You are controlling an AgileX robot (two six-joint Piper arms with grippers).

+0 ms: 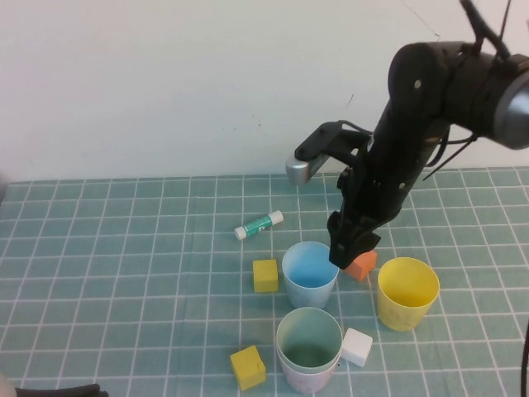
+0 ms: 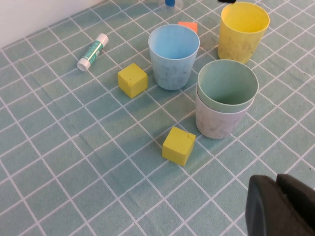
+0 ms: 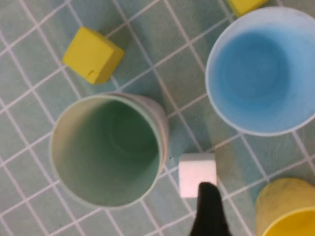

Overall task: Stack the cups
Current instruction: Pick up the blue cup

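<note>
Green cup [image 1: 309, 335] nested in pink cup [image 1: 307, 376]. Right gripper [image 1: 351, 252] empty beside blue cup [image 1: 310, 273], finger spread unclear; left gripper [image 2: 283, 206] clenched, parked. Next: grab blue.

Front centre: inner cup [image 1: 309, 349] sits nested in outer cup [image 1: 311, 381]. Mid cup [image 1: 310, 275] is just behind them, right cup [image 1: 407, 292] off to the right. Left cube [image 1: 265, 275] is beside mid cup's left; front cube [image 1: 248, 367] is front-left of the nested pair; small cube [image 1: 357, 346] is just right of it. Far cube [image 1: 362, 265] lies between mid and right cups, under the right gripper [image 1: 351, 251]. Stick [image 1: 259, 224] lies behind-left. Left gripper [image 2: 276, 196] is at the near-left edge.
</note>
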